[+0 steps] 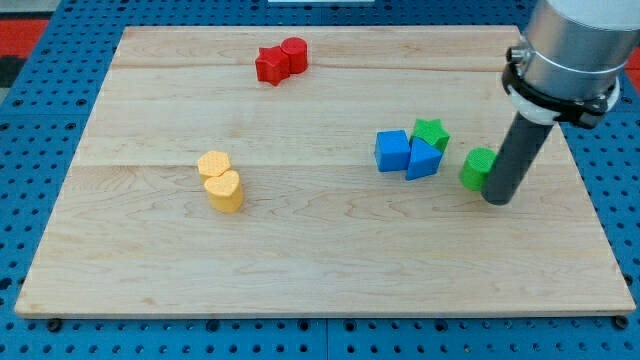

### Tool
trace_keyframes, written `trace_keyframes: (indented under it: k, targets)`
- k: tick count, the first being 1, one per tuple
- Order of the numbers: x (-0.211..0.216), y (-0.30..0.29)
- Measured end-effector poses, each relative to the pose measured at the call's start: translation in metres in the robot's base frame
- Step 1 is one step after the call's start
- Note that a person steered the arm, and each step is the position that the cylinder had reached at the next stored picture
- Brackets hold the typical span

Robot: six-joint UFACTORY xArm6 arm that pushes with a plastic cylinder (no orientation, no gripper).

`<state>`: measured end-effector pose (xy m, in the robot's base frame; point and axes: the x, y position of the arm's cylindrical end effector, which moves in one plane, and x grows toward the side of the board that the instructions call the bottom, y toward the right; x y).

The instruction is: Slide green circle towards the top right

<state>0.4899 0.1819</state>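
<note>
The green circle (477, 168) sits at the view's right on the wooden board (320, 260). My tip (498, 199) rests on the board right beside it, at its lower right, and looks to be touching it; the rod hides the circle's right edge. A green star (431, 133) lies to the circle's upper left.
A blue cube (393, 151) and a blue triangular block (422, 160) sit left of the green circle, under the green star. Two red blocks (281, 61) lie at the view's top. Two yellow blocks (219, 180) lie at the left centre.
</note>
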Motion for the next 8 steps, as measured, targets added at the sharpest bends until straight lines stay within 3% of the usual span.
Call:
trace_keyframes:
  k: [7, 8]
  targets:
    - [-0.154, -0.012]
    - [-0.149, -0.009]
